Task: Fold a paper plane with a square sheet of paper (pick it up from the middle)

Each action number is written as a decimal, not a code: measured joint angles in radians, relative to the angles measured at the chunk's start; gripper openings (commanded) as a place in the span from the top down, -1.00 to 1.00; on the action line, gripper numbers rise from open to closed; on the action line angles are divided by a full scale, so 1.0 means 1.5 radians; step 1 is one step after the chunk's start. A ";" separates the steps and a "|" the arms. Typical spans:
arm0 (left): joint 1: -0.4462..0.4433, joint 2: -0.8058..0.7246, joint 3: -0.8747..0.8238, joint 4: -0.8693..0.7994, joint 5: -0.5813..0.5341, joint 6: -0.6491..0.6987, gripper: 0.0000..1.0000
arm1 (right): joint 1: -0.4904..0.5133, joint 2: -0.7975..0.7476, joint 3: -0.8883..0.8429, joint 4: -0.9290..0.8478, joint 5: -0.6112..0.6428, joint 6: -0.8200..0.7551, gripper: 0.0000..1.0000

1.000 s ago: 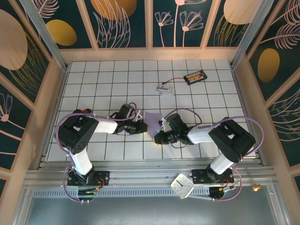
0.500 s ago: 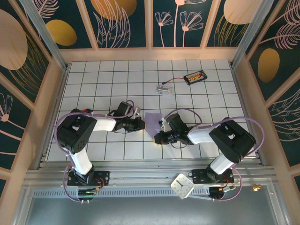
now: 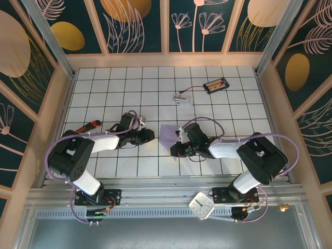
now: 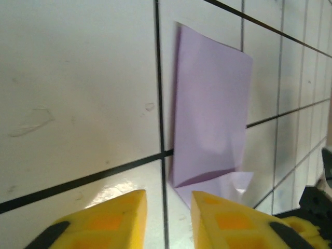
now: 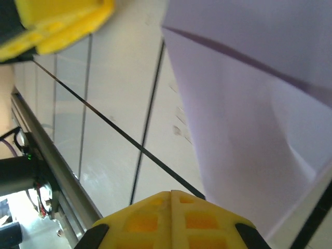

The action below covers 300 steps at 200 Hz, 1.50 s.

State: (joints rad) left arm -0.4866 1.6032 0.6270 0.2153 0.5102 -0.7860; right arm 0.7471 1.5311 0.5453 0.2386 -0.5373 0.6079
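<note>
Beside the right gripper (image 5: 171, 193), the square sheet of paper (image 4: 210, 104) sits folded.

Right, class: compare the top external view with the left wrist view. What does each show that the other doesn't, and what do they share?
Top external: the left gripper just left of the square sheet of paper, the right gripper at the sheet's near edge, a white clock on the near rail, and a small clear piece with a wire farther back.
Left wrist: close up, the left gripper's yellow fingertips are parted with nothing between them, and a paler flap sticks out at the sheet's nearest edge.
Shared: the lavender sheet, folded, lying on the white tiled table.
</note>
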 measured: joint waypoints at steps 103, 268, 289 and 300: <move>-0.026 0.073 0.027 0.029 0.059 -0.003 0.20 | -0.023 0.045 0.012 -0.012 0.048 0.006 1.00; -0.037 0.095 0.041 0.033 0.106 -0.008 0.49 | -0.026 0.051 0.012 -0.006 0.046 0.006 1.00; -0.037 0.105 0.049 0.033 0.109 -0.007 0.53 | -0.026 0.051 0.012 -0.006 0.046 0.006 1.00; -0.037 0.112 0.054 0.033 0.109 -0.005 0.55 | -0.026 0.051 0.012 -0.006 0.046 0.006 1.00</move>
State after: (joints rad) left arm -0.5426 1.7714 0.7086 0.2653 0.6735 -0.7933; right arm 0.7074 1.6073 0.5640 0.2302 -0.4686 0.6170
